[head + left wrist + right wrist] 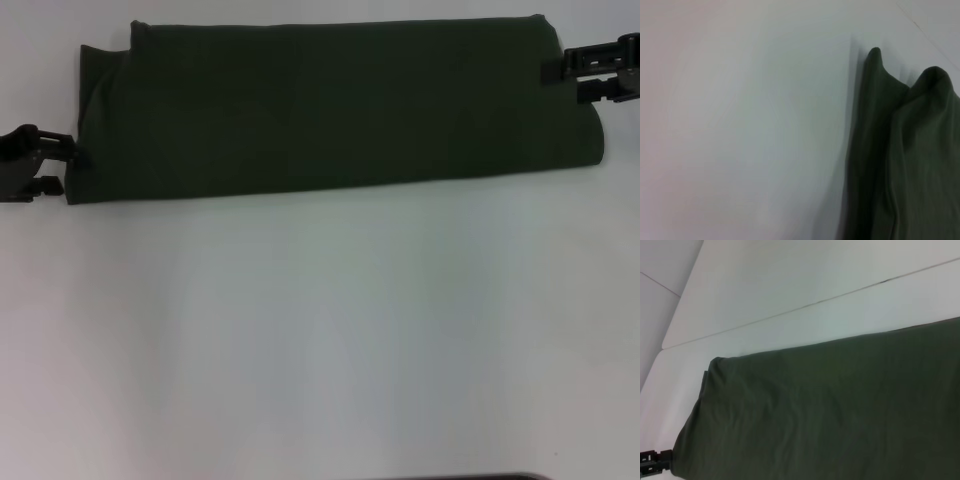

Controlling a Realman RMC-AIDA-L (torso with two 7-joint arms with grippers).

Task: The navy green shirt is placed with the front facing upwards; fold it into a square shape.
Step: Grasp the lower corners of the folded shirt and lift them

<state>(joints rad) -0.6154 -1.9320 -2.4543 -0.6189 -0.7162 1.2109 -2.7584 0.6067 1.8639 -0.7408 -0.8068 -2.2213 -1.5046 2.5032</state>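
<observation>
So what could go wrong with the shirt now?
The left gripper and right gripper sit only at the ends of the navy green shirt, so the long middle may sag or bunch when lifted. The left end already looks rumpled and layered, which could make the final fold uneven.

Navy green shirt [330, 105]: soft matt cloth, knit-like, plain dark olive, faint creases, no sheen; folded edges rounded and limp in left wrist view. Surface [320, 340]: smooth, pale, matt with slight soft glare, thin seam line visible in right wrist view. Left gripper [35, 160] and right gripper [595, 70]: black hard plastic-looking parts, dull finish.
</observation>
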